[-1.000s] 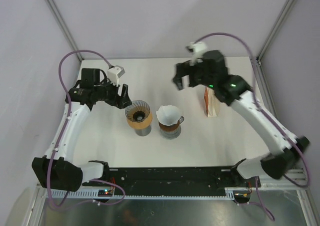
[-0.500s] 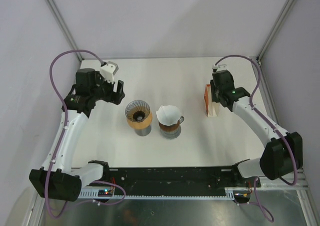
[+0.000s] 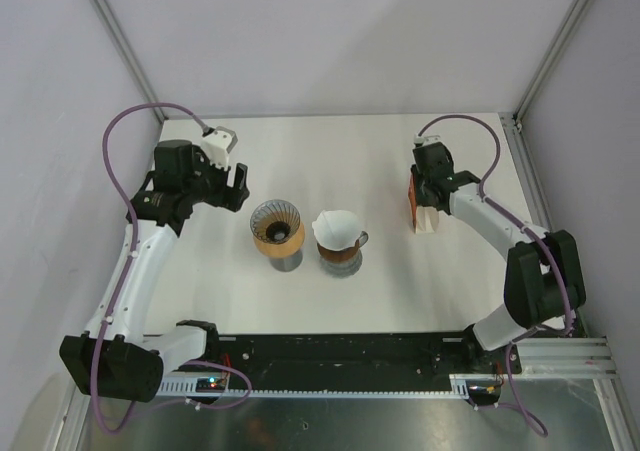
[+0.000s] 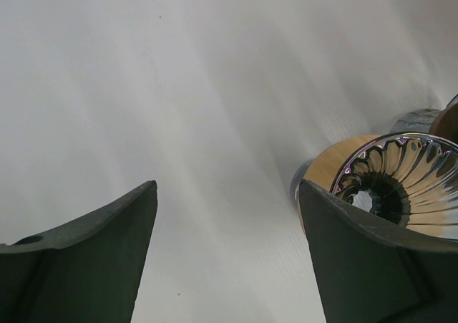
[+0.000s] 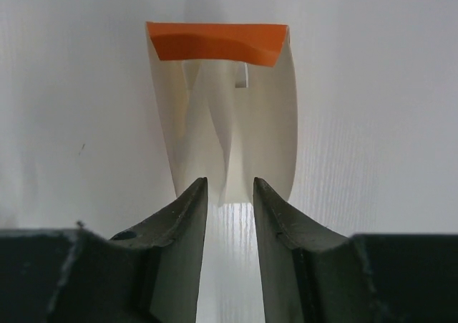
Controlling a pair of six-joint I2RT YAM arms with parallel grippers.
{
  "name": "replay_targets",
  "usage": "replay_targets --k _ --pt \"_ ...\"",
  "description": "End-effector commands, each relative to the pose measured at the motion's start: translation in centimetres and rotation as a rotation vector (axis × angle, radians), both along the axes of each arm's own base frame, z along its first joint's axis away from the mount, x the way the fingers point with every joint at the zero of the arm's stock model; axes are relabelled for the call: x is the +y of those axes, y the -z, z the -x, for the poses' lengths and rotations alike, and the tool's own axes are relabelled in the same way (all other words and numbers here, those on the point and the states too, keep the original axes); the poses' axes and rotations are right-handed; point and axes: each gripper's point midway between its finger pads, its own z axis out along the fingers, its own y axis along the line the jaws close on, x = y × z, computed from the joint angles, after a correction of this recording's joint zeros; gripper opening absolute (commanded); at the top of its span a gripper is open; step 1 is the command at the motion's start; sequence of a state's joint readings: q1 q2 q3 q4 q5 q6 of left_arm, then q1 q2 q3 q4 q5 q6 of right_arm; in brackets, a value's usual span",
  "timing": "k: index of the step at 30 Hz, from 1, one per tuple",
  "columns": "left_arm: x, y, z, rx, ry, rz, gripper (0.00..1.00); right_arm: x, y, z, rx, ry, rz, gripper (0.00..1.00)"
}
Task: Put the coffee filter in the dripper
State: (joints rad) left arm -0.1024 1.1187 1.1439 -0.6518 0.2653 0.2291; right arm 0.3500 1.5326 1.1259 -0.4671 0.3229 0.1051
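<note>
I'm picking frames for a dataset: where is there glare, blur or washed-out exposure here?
Top external view: evenly lit, sharp, only faint shadows beside the empty dripper. Left wrist view: bright glints on the dripper's shiny ribs, pale streaks across the table, left end effector dark, slightly soft. Right wrist view: filter pack crisp, table near white.

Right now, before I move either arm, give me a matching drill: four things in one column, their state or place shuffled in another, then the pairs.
1. left-hand dripper
2. right-hand dripper
3. filter packet
4. left gripper

A. white filter sitting in it
B. jaws wide apart
C. empty, ribbed bowl showing
D. orange-topped, farthest right

Pairs: 1-C, 2-A, 3-D, 4-B
</note>
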Motion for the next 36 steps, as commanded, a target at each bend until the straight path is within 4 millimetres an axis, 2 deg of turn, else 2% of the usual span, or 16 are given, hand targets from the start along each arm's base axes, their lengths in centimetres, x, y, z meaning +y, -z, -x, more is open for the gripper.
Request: replay_targets --k 1,5,6,8,9,12,15,25,27,29,33,36 --pt "0.2 -1.1 -0.6 -0.056 0.006 -0.005 0.84 0.2 0.8 -1.7 -0.029 0.02 -0.04 0.36" --pt "0.1 -1.0 -0.6 -0.052 0.01 -0.002 0.84 0.2 1.9 -2.4 -0.022 0.021 -0.031 0.31" --pt "0.1 -1.0 -0.6 -0.052 0.01 -0.001 0.84 0.2 2.1 -2.6 -0.02 0.02 -0.032 0.27" --pt "0.1 -1.0 -0.6 -0.053 0.011 0.0 0.84 0.1 2.4 -2.6 -0.016 0.028 -0.031 0.09" --pt "0.1 -1.1 -0.6 -0.054 0.011 -0.001 0.84 0.1 2.3 -2.5 -0.017 0.035 -0.034 0.04" --pt "0.1 -1.1 -0.6 -0.054 0.009 -0.002 0.84 -0.3 0.9 -1.8 -0.032 0.057 -0.035 0.01" --pt "0.1 -1.2 -0.6 -0.056 0.013 -0.001 0.84 -0.8 -1.9 -0.5 -0.075 0.075 -0.027 0.0" --pt "-0.7 -2.4 -0.6 -0.08 0.064 0.011 0.85 -1.1 -15.0 6.1 -0.269 0.035 -0.102 0.0" --pt "-1.1 -3.0 -0.3 -0.09 0.093 0.02 0.86 -0.3 -17.7 7.3 -0.306 0.009 -0.116 0.0" --pt "-1.6 -3.8 0.0 -0.102 0.119 0.034 0.86 1.6 -20.2 8.1 -0.349 -0.04 -0.145 0.0" --pt "-3.0 -6.6 1.0 -0.148 0.19 0.082 0.87 8.0 -23.7 9.1 -0.382 -0.192 -0.212 0.0" --pt "-4.5 -9.2 2.0 -0.192 0.247 0.115 0.86 12.8 -25.7 9.0 -0.404 -0.29 -0.262 0.0"
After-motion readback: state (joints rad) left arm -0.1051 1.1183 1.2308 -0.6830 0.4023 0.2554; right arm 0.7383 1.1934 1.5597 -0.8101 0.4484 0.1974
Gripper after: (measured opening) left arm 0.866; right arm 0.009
